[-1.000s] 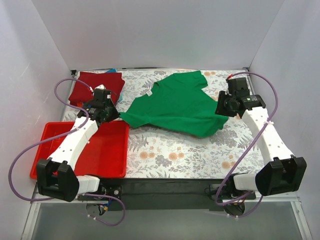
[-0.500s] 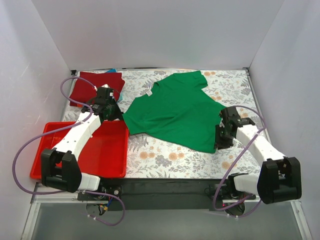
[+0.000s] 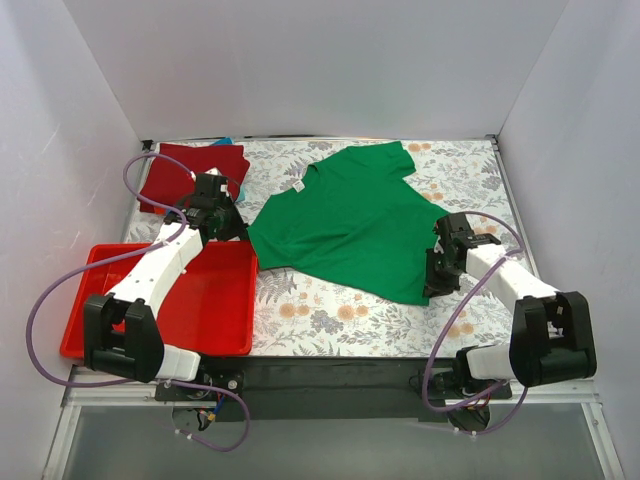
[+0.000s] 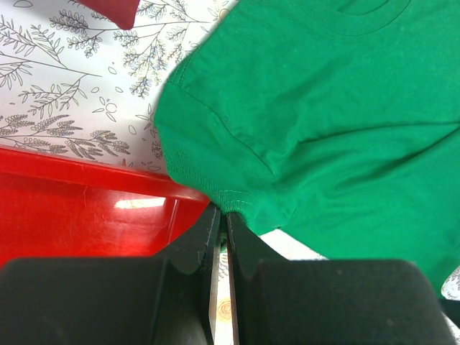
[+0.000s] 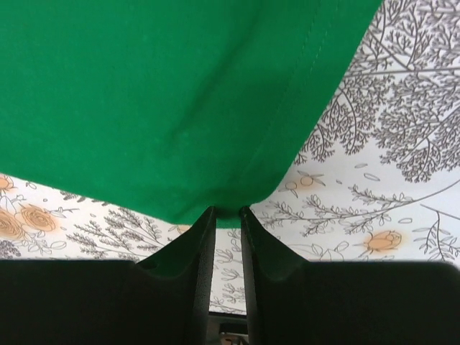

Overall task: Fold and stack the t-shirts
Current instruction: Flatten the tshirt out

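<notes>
**Top external view.** We found the green t-shirt (image 3: 345,220) spread on the floral table (image 3: 330,315). Its long axis ran roughly left to right, with the collar toward the left arm and the hem toward the right. The left gripper (image 3: 230,228) sat at the near-left sleeve, just beside the red tray (image 3: 215,310). The right gripper (image 3: 437,285) sat at the near-right hem corner. The dark red t-shirt (image 3: 190,170) lay folded at the far-left corner, nearer the left arm, with a blue edge (image 3: 222,141) showing behind it.

**Left wrist view.** The fingers were pressed together on the sleeve hem, and the cloth stretched away ahead and rightward.

**Right wrist view.** The fingers pinched the hem corner, and the shirt extended ahead and leftward. We judged that the coming fold depended on the shirt lying between both grips.
</notes>
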Robot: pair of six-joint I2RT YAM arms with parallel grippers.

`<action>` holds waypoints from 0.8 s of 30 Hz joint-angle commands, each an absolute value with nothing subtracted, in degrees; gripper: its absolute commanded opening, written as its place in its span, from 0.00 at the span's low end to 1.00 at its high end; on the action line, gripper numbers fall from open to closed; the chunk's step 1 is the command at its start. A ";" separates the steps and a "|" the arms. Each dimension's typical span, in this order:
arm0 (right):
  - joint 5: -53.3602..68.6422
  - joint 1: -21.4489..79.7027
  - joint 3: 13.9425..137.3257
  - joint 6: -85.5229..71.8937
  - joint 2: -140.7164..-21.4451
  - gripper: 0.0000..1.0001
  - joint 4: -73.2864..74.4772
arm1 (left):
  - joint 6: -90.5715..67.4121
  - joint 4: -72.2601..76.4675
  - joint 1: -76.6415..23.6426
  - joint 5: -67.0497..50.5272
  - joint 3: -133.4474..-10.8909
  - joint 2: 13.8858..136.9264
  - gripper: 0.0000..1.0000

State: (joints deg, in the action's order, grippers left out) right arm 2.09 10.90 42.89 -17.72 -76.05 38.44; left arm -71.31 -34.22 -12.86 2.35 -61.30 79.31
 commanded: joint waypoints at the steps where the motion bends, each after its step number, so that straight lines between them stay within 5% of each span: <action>1: 1.94 10.99 44.56 -17.84 -77.95 0.26 33.85 | -70.75 -33.22 -12.57 2.20 -60.73 78.22 0.00; 17: -4.92 10.81 54.64 -16.88 -90.08 0.25 30.23 | -70.31 -33.40 -12.57 1.58 -61.08 78.84 0.00; 24: -4.83 10.81 60.03 -16.96 -86.23 0.34 34.89 | -69.96 -33.58 -12.57 2.81 -60.65 78.13 0.00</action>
State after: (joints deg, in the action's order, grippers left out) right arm -3.53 10.94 57.60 -17.52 -89.97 32.97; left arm -70.83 -34.24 -12.86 2.20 -61.21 79.31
